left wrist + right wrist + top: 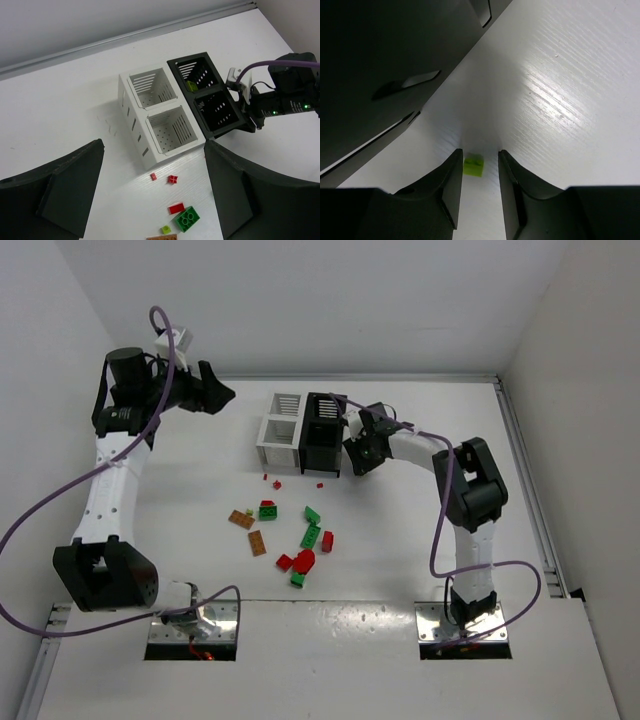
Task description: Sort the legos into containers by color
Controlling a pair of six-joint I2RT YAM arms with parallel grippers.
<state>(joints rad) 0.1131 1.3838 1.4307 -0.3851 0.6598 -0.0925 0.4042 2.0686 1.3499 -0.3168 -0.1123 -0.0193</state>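
Loose legos lie mid-table: green bricks [311, 536], red ones [304, 560] and orange-brown plates [241, 519]. Behind them stand the containers, two white bins [280, 430] and two black ones [322, 430]. My right gripper [357, 455] is low on the table beside the black bins [395, 60]. Its jaws [480, 160] are narrowed around a tiny yellow-green lego [473, 166]; the left finger touches it and a gap remains on the right. My left gripper [215, 395] hangs wide open and empty at the back left. A yellow-green piece [192, 86] lies in the far black bin.
Tiny red studs [153, 176] and a red plate [176, 208] lie just in front of the white bins [155, 107], near a green brick [187, 219]. White walls enclose the table on three sides. The right arm's purple cable loops over its forearm.
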